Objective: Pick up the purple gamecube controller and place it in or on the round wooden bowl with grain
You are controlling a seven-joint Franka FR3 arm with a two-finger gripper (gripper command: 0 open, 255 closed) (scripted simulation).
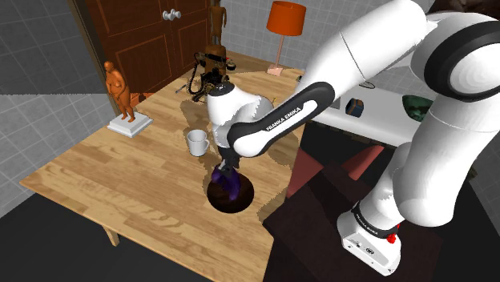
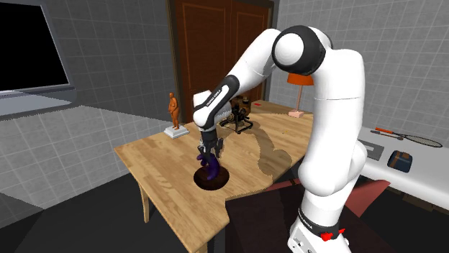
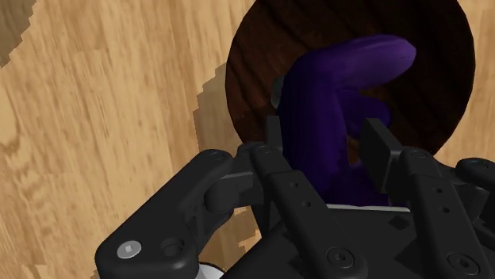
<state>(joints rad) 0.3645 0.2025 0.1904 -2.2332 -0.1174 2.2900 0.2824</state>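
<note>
Black gripper (image 3: pixel 327 136) clasps the purple controller (image 3: pixel 341 87) upright, its lower end down in the round dark bowl (image 3: pixel 254 71) on a pale plank table (image 1: pixel 120 184). This looks like the placing step; next, the fingers should part and lift clear. The controller is smooth and lobed, the bowl streaked with wood grain.

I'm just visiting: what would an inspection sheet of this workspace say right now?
Surface: wooden table.
Job's things: purple controller upright over the dark wooden bowl.
Clutter: white mug, orange figurine, black telephone.
Grippers: claw shut on the purple controller, above the bowl.
Cables: the telephone's cord.
Surroundings: brown double doors, orange lamp, grey tiled walls.
</note>
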